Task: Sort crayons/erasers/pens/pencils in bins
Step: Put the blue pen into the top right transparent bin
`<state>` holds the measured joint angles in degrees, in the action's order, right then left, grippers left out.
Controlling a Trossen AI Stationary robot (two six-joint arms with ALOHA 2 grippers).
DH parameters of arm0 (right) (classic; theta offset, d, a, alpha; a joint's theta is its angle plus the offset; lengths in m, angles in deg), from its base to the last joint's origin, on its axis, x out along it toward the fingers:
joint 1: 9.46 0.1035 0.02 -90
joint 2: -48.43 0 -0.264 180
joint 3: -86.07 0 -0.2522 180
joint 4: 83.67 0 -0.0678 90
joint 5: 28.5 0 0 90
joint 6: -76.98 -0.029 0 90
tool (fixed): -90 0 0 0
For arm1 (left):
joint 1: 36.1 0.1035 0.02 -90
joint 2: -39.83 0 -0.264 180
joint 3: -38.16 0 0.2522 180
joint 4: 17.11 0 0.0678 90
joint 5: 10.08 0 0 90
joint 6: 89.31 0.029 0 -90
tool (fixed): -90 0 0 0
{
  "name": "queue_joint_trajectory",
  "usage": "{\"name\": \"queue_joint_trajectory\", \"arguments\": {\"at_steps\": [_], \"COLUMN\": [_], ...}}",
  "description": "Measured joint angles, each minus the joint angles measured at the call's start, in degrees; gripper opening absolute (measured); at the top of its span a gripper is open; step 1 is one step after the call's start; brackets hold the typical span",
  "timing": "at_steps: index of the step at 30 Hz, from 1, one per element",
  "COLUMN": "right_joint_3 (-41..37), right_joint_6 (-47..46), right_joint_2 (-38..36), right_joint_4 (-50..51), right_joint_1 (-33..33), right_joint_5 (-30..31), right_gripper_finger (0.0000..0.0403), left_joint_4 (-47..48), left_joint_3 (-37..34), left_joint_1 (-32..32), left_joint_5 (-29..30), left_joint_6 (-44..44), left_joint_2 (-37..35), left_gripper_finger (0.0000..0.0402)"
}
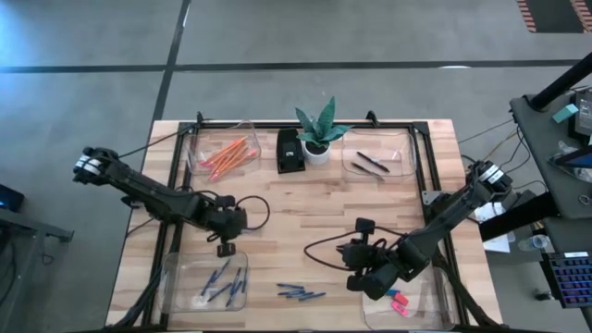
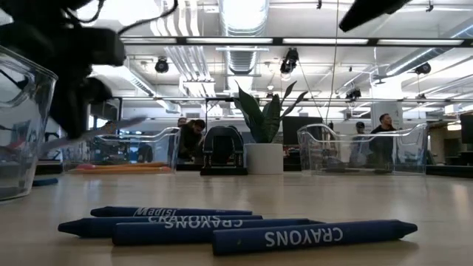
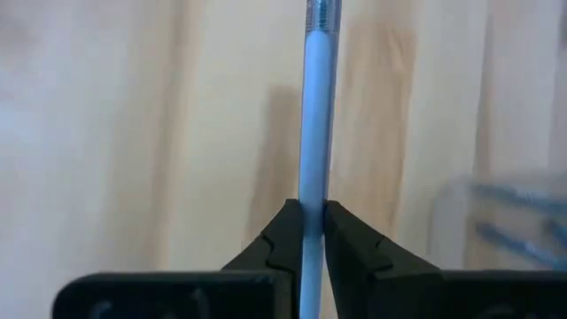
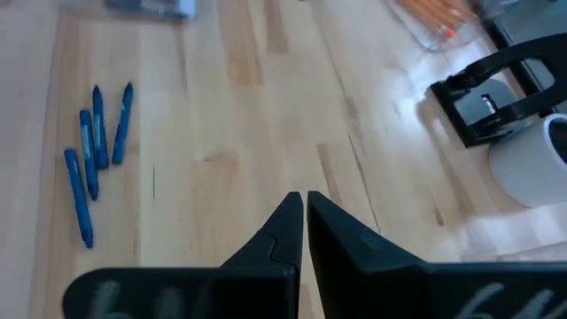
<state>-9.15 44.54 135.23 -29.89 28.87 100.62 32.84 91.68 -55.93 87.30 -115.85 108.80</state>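
Four blue crayons [image 2: 244,225] lie nearest to the low camera, side by side on the wooden table [image 2: 414,196], with the word CRAYONS printed on them. Behind them, far back, stand two clear bins [image 2: 122,151], a black box [image 2: 223,150] and a plant [image 2: 264,122] in a white pot. One more clear bin is at the picture's left edge, and a dark gripper, blurred, hangs above it.

From above, the left gripper [image 1: 225,242] is over the table just beside the near left bin [image 1: 176,294], which has blue-and-white pens [image 1: 222,282] inside. The crayons [image 1: 301,293] lie between this bin and the near right bin [image 1: 442,310], where red-pink erasers [image 1: 399,302] rest. The right gripper [image 1: 370,282] is just beside that bin, near the erasers. At the far side, orange pencils [image 1: 227,155] are in the far left bin, and dark pens [image 1: 370,165] are in the far right bin.

On the left wrist, the two fingers [image 3: 282,239] are pressed on a light blue pen [image 3: 317,133], which stands straight out between them, above the wood. A bin with pens is blurred at the picture's edge.

On the right wrist, the fingers [image 4: 285,226] are closed together, nothing between them. The crayons [image 4: 96,155] lie on the table well apart from it, and the black box [image 4: 483,97] and white pot show beyond.
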Motion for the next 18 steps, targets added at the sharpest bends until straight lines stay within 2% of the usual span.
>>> {"name": "queue_joint_trajectory", "arguments": {"at_steps": [7,11,18], "right_joint_3": [2.2,3.0,5.6], "right_joint_6": [1.6,3.6,7.2], "right_joint_2": [-0.1,-0.1,-1.6], "right_joint_4": [0.1,0.3,6.0], "right_joint_1": [-3.1,-6.2,-12.8], "right_joint_5": [2.5,0.0,-0.4], "right_gripper_finger": [0.0013,0.0013,0.0013], "left_joint_4": [-5.4,-16.0,-33.0], "left_joint_3": [3.9,4.7,4.8], "left_joint_1": [0.0,0.0,-0.1], "left_joint_5": [11.1,12.3,12.5], "left_joint_6": [2.5,3.5,5.3], "left_joint_2": [-2.9,-3.5,-2.6], "left_gripper_finger": [0.0014,0.0014,0.0008]}}
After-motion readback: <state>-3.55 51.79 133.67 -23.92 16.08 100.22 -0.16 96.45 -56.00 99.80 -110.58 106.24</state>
